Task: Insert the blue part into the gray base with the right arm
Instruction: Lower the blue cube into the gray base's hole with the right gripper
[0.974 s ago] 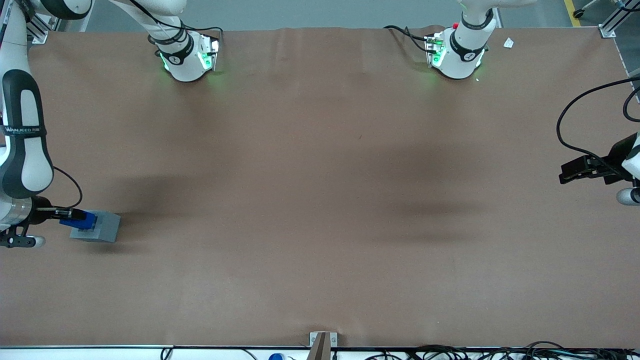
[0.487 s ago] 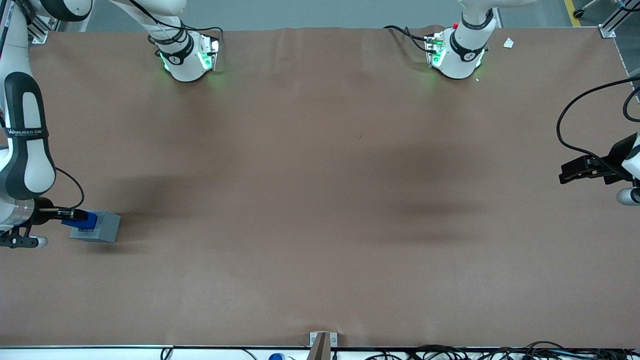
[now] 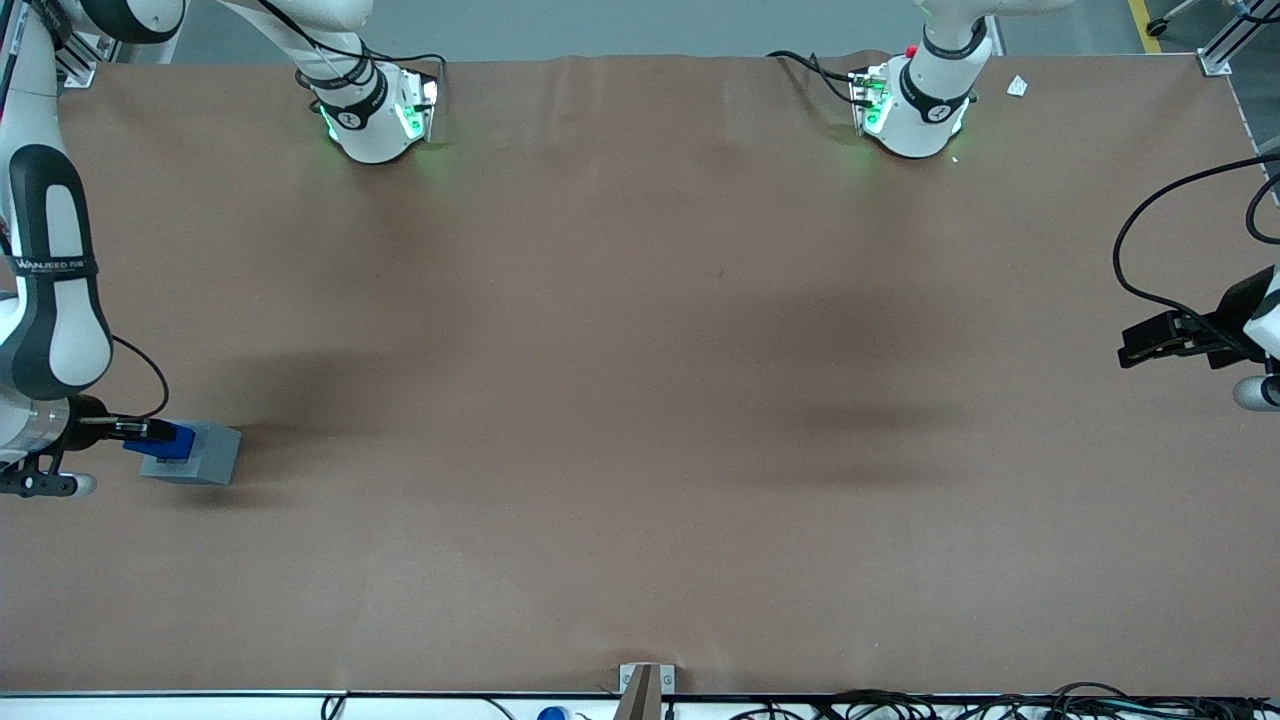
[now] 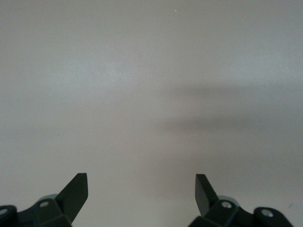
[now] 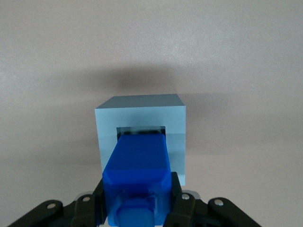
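Note:
The gray base (image 3: pixel 203 453) sits on the brown table near the working arm's end. My right gripper (image 3: pixel 150 433) is shut on the blue part (image 3: pixel 168 441), which hangs directly over the base. In the right wrist view the blue part (image 5: pixel 138 165) is clamped between the black fingers (image 5: pixel 176 194), stud end toward the camera. Its lower end stands at the mouth of the square socket in the gray base (image 5: pixel 140 113). Whether it is inside the socket or just above it cannot be told.
The brown table mat (image 3: pixel 640 400) spreads wide toward the parked arm's end. Two arm bases (image 3: pixel 375 115) with green lights stand farthest from the front camera. A small bracket (image 3: pixel 645 680) sits at the table's near edge.
The gripper with the blue part has held still over the gray base. The base has not moved.

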Controlling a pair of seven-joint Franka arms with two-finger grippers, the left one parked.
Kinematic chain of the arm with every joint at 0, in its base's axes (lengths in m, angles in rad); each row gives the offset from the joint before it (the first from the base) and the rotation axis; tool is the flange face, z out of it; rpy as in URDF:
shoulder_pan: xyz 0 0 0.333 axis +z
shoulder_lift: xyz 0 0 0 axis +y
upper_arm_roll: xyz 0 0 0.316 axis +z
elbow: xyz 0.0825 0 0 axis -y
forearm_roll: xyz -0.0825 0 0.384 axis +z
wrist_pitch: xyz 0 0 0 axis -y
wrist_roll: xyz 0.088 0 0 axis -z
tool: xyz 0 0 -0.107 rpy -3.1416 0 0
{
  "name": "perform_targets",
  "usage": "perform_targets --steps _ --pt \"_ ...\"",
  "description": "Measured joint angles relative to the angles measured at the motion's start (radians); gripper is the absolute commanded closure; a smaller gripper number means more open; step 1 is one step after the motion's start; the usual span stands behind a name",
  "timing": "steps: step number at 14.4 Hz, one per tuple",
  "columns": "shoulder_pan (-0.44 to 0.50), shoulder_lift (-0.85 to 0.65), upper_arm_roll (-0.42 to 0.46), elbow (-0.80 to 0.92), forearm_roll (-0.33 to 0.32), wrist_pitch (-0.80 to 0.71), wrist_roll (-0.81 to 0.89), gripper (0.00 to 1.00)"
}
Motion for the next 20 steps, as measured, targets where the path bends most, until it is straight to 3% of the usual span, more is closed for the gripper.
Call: perform_targets --steps 11,12,13,14,15,20 --pt "0.0 0.005 0.002 0.0 0.0 0.021 -0.002 0.97" --pt "0.0 0.005 0.002 0.0 0.0 0.021 -0.002 0.9" --pt "0.0 0.006 0.002 0.0 0.0 0.021 -0.002 0.76" --pt "0.0 0.007 0.002 0.0 0.0 0.021 -0.002 0.47" --pt "0.0 0.008 0.003 0.0 0.0 0.021 -0.003 0.03" --pt "0.0 0.011 0.002 0.0 0.0 0.036 -0.005 0.0"
